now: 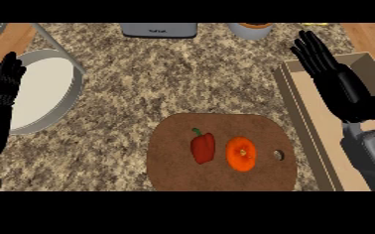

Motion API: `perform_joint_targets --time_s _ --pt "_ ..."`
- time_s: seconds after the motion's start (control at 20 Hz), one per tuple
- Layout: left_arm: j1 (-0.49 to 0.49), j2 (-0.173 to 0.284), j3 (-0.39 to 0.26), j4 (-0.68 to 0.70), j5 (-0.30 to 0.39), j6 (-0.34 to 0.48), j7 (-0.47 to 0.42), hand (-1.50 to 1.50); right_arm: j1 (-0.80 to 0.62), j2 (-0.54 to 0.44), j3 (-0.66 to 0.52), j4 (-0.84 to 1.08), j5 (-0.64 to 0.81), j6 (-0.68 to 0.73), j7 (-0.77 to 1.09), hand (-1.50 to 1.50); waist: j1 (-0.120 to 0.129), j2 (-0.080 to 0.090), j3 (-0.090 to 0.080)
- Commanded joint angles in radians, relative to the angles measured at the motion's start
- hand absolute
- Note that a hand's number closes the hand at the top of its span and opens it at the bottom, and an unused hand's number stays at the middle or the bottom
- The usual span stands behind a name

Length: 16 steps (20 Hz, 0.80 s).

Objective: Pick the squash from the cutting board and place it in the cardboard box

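An orange round squash (242,154) lies on the brown wooden cutting board (176,139) at the lower middle, just right of a red bell pepper (203,147). The cardboard box (319,129) stands to the board's right along the counter's right side. My right hand (338,87) hovers over the box with fingers straight and open, well up and right of the squash, holding nothing. At the far left edge my left hand (9,82) rests open with fingers up.
A large grey pan with a white inside (44,91) sits at the left next to my left hand. A grey appliance (159,29) and a grey cup with orange contents (251,29) stand at the counter's back edge.
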Motion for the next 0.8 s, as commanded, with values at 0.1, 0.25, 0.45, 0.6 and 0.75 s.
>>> perform_joint_targets --time_s 0.1,0.25,0.45,0.6,0.75 --pt "-0.015 -0.001 -0.053 -0.002 -0.014 -0.083 0.0 0.0 -0.044 -0.108 -0.107 -0.144 -0.055 0.096 0.036 -1.5 -0.056 -0.006 -0.006" --pt "-0.111 0.0 -0.122 0.046 0.002 -0.174 0.009 0.0 -0.145 -0.147 -0.159 -0.222 -0.093 0.106 0.068 -1.5 -0.087 -0.005 -0.007" --pt "-0.149 -0.098 -0.204 0.075 0.011 -0.199 0.049 0.0 0.013 -0.213 -0.08 -0.156 0.17 0.137 -0.073 -1.5 -0.058 0.001 -0.004" --pt "-0.122 -0.089 -0.182 0.111 -0.004 -0.219 -0.011 0.0 0.079 -0.23 -0.072 -0.173 0.289 0.157 -0.217 -1.5 -0.048 0.001 -0.005" --pt "-0.147 -0.14 -0.229 0.098 -0.037 -0.177 0.031 0.0 0.051 -0.303 -0.042 -0.224 0.402 0.179 -0.276 -1.5 -0.05 -0.001 -0.005"
